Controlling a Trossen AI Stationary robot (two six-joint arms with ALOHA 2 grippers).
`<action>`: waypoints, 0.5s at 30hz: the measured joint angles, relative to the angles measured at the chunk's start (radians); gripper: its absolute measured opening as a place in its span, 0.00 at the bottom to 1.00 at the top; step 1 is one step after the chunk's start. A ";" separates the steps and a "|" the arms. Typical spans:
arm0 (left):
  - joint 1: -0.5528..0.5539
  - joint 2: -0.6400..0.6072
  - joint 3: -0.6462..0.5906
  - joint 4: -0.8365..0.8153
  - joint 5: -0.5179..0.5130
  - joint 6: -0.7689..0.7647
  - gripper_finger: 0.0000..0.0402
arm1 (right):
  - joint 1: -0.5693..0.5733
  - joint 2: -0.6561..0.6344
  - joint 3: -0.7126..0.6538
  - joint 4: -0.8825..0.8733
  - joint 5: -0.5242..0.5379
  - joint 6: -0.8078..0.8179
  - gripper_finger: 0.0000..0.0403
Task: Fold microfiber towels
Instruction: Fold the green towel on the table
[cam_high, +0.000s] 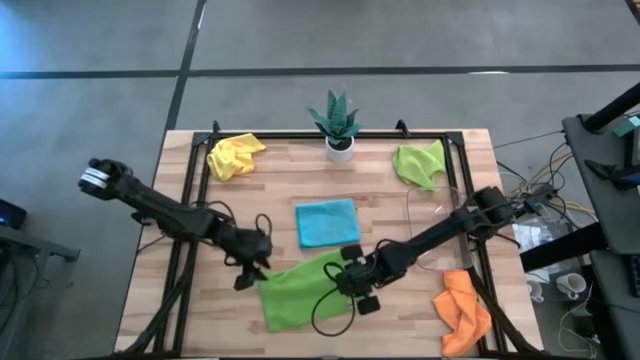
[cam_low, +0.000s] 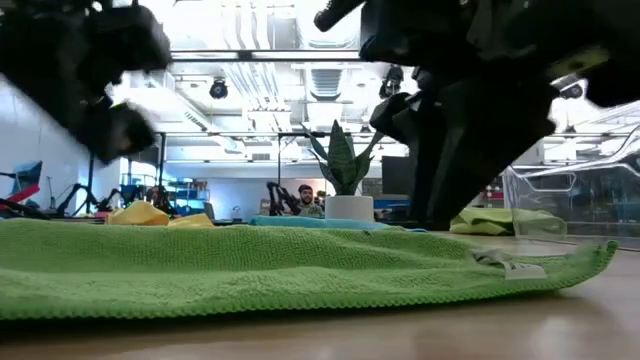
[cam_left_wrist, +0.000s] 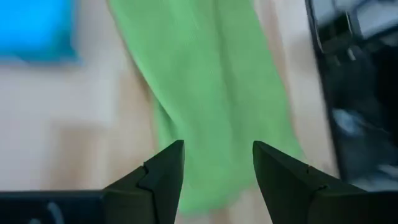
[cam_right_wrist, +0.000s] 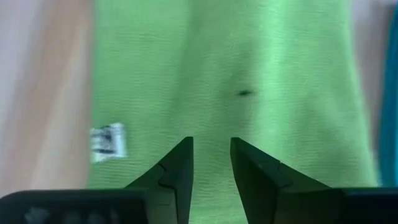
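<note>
A lime green towel (cam_high: 300, 292) lies flat on the table near the front edge, its white label (cam_right_wrist: 107, 142) showing near one side. My left gripper (cam_high: 252, 272) hovers over the towel's left end, open, with the green towel (cam_left_wrist: 205, 93) below its fingers. My right gripper (cam_high: 352, 285) hangs over the towel's right part (cam_right_wrist: 249, 74), pointing steeply down, with a narrow gap between its fingers and nothing in it. A folded light blue towel (cam_high: 327, 222) lies at the table's middle. Crumpled yellow (cam_high: 235, 155), green (cam_high: 420, 165) and orange (cam_high: 462, 310) towels lie toward the corners.
A potted plant (cam_high: 338, 125) stands at the far edge's middle. A clear plastic tray (cam_high: 440, 215) sits on the right, under my right arm. A dark metal frame (cam_high: 200, 150) runs along the table's far and side edges.
</note>
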 joint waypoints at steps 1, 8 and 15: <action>0.001 -0.022 -0.001 0.003 -0.045 0.030 0.44 | -0.002 0.000 0.004 -0.001 0.014 -0.001 0.26; 0.031 -0.107 -0.042 0.031 -0.208 0.098 0.44 | -0.025 0.023 -0.018 0.196 0.059 -0.041 0.25; 0.032 -0.098 -0.111 0.018 -0.251 0.067 0.44 | -0.063 0.097 -0.020 0.200 0.035 -0.081 0.27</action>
